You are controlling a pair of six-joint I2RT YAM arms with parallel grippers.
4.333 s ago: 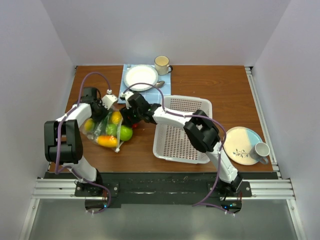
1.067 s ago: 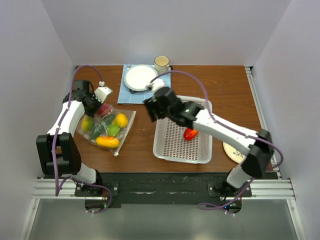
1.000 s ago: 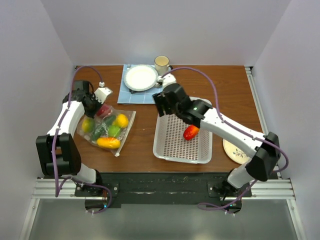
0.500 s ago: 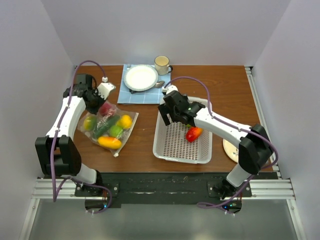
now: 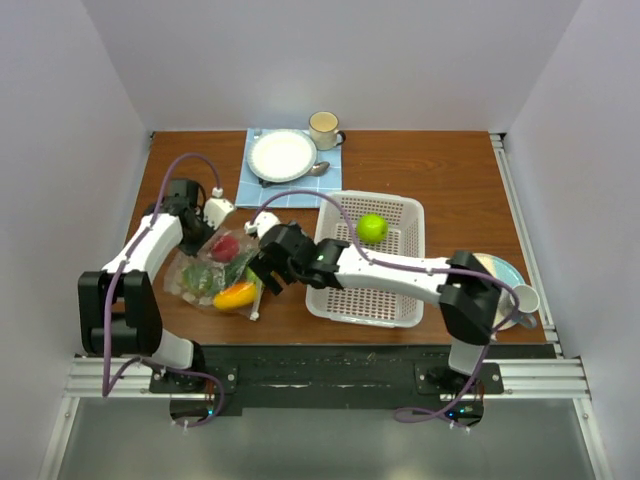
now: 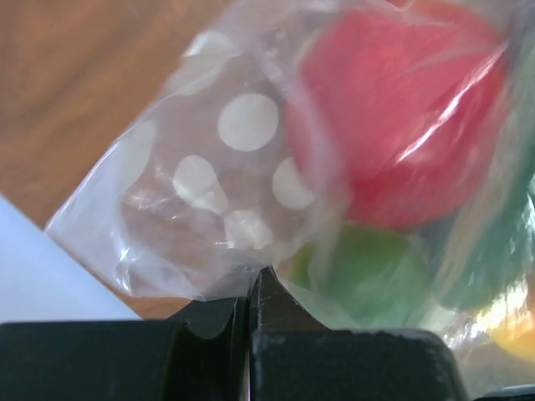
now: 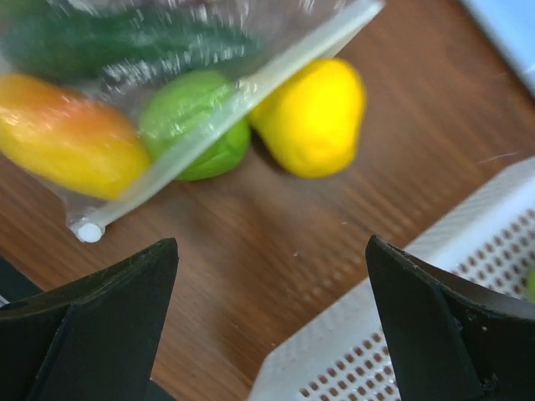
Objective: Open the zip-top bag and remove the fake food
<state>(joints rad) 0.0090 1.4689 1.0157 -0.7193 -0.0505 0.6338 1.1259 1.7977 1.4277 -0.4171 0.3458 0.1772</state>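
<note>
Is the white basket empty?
No, a round green plastic fruit lies in the white perforated plastic basket, toward its far side.

Bright, even overhead light leaves only soft shadows on the table (image 5: pixel 450 170). The left wrist view is blurred close up, white glare streaking the zip-top bag (image 6: pixel 226 167); the right wrist view is slightly out of focus.

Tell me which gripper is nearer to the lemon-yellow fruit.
Right. The right gripper hovers open just above the lemon-yellow fruit; the left gripper pinches the bag's far corner.
</note>
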